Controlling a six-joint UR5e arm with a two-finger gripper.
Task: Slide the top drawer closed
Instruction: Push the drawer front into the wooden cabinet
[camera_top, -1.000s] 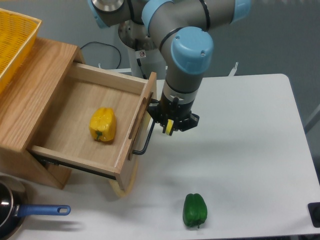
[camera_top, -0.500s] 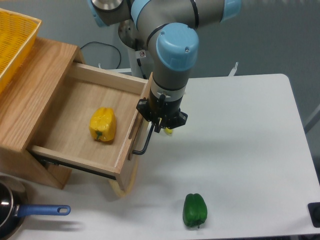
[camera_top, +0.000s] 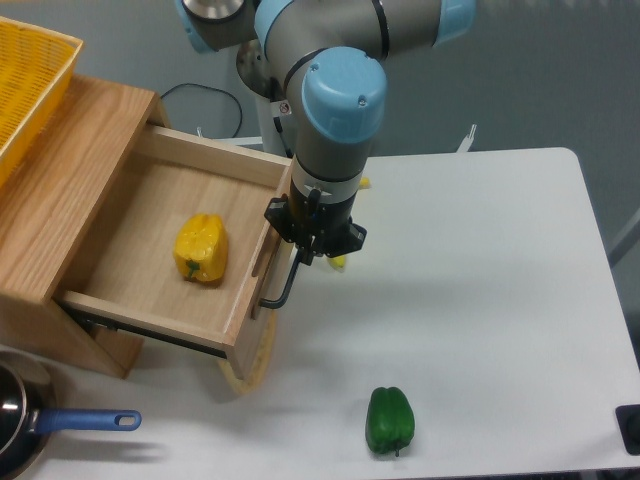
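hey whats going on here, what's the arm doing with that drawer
A single robot arm has its gripper down against the front panel of the top drawer, right at the black bar handle, apparently pushing it shut. The drawer is pulled well out of the wooden cabinet, with a yellow pepper lying inside it. A green pepper sits untouched on the white table, and a pan with a blue handle is at the lower left. Whether the gripper's fingers are open or shut is not clear from this angle.

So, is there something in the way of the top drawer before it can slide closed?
Nothing visible blocks it. The yellow pepper lies inside the top drawer, below its walls. The tool is at the front panel by the black handle.
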